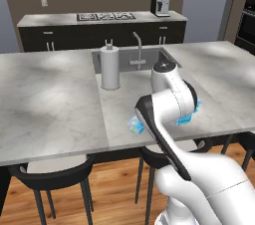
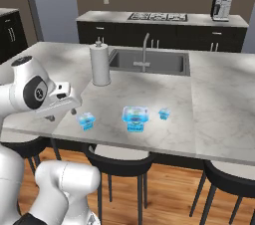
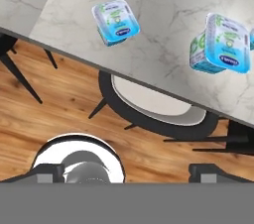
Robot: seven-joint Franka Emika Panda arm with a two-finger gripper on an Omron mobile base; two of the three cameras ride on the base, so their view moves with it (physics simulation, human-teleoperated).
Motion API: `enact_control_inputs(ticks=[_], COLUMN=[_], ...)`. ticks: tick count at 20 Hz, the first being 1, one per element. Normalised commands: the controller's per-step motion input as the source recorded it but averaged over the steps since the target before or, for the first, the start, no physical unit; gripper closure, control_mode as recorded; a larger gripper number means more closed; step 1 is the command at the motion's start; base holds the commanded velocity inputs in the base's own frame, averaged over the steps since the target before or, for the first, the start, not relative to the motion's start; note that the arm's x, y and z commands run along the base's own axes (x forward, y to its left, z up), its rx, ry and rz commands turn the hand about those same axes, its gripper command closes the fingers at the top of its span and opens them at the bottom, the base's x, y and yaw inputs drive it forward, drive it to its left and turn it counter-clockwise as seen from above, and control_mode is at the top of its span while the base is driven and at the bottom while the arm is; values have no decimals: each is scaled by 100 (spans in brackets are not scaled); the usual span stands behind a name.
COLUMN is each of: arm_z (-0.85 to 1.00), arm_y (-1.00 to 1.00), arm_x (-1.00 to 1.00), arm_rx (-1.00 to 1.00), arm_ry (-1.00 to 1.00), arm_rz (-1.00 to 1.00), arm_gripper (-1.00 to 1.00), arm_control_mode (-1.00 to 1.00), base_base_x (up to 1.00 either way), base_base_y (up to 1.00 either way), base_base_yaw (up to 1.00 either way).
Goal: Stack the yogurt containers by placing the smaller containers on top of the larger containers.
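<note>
- Gripper [image 3: 127, 171]: jaws spread wide, nothing between them; hangs over the floor and stool, just off the counter [image 2: 149, 139] front edge.
- Small yogurt pack [image 3: 115, 22] sits on counter nr front edge, upright. In hand view it lies up and slightly left of tips, so ahead of the hand.
- Large yogurt pack [image 3: 221, 44] on same counter, apart from small one, to upper right in hand view. Right base view: small [image 2: 86, 120] left of large [image 2: 135, 118].
- Third tiny pack [image 2: 164, 114] beyond the large one.
- Judgement: small pack is nearer the gripper; move fwd over the edge, then descend. Pack looks roughly square, no clear long axis.
</note>
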Motion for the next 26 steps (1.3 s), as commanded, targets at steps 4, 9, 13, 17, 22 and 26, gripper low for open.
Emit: enact_control_inputs(ticks=[4,9,13,17,22,26], arm_z=[-17,-22,-22,-16,-10,-9], arm_y=[3,14,20,10,0,0], arm_x=[0,0,0,8,16,15], arm_rx=[0,-2,-4,-3,-3,-3], arm_ry=[-3,-4,-1,0,0,0], arm_rz=[0,0,0,0,0,0], arm_gripper=[-100,-100,-100,-100,-100,-100], arm_control_mode=[-100,-100,-100,-100,-100,-100], base_base_x=[0,0,0,0,0,0], base_base_y=[0,0,0,0,0,0], base_base_yaw=[0,0,0,0,0,0])
